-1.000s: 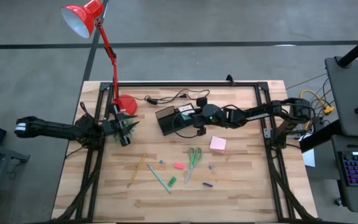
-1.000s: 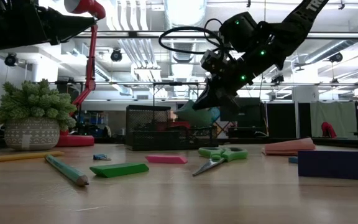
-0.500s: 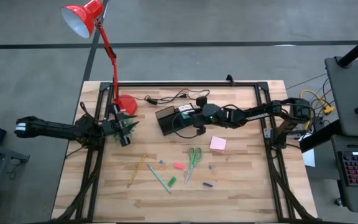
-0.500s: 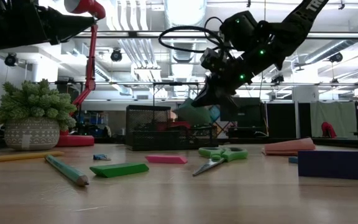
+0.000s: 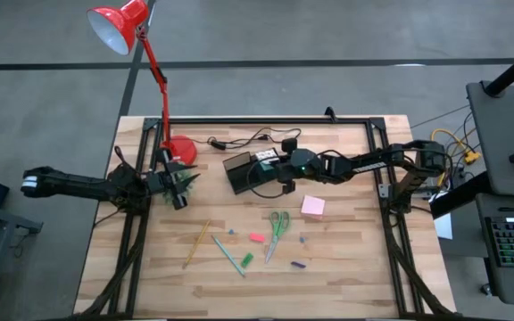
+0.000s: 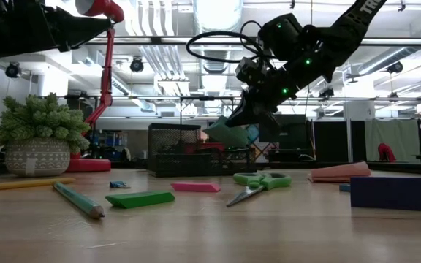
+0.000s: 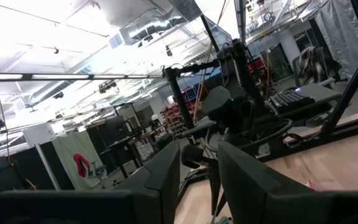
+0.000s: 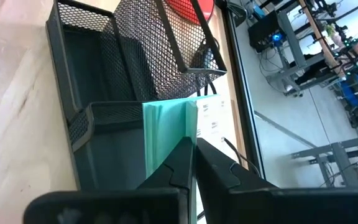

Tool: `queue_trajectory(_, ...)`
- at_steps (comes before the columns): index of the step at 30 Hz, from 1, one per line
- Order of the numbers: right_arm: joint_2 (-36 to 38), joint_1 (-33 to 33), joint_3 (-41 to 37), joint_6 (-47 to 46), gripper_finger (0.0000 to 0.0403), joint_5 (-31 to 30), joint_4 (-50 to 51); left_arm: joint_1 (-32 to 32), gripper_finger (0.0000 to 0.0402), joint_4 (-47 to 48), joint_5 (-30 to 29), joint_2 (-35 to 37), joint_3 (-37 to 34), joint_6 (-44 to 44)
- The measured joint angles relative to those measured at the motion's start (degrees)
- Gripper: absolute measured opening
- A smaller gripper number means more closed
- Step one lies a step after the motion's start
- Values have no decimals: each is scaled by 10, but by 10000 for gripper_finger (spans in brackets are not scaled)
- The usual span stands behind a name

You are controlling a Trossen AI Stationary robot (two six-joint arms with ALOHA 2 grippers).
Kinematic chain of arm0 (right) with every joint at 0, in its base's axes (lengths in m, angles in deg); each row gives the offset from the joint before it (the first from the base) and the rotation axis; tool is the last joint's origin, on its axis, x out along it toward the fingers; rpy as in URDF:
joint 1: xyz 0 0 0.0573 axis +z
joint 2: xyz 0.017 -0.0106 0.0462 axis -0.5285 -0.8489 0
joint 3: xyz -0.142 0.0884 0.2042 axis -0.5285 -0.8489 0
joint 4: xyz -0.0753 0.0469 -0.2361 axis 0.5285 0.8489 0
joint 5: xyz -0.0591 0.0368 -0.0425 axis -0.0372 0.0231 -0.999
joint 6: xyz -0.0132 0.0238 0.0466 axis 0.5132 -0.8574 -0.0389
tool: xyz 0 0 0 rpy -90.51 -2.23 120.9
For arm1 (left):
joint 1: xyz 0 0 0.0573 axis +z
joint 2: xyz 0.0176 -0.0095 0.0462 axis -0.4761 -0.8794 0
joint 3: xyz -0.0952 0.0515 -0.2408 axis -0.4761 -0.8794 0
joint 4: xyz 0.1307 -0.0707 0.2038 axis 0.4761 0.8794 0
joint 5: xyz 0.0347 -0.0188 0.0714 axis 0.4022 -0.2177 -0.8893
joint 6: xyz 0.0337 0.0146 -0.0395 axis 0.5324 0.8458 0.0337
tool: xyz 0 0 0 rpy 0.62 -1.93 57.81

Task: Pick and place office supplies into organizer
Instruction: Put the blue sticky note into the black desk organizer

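Right gripper (image 8: 191, 163) is closed on a teal sticky-note pad (image 8: 166, 134), hanging just above the black mesh organizer (image 8: 95, 93). Left gripper (image 5: 178, 189) waits half open and empty near the plant. Scissors (image 5: 277, 227), pink pad (image 5: 312, 206), pencil (image 5: 196, 242) etc. lie on the surface; most work remains.

You get soft, even light on the table (image 5: 346, 259) from above, with only faint shadows under the pieces, while the floor around it reads duller. At table height the ceiling strip lights (image 6: 218, 11) blow out to white glare, the near wood goes soft, and the purple block (image 6: 393, 193) close to the lens blurs. Looking past the left gripper (image 7: 197, 177), you see its fingers dark and unfocused against an overexposed ceiling.
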Motion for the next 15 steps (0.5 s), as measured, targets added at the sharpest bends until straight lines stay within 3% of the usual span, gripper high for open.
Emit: queue_trajectory(15,-6,-1,0,0,8,16,-1,0,96,0,0,1,0,15)
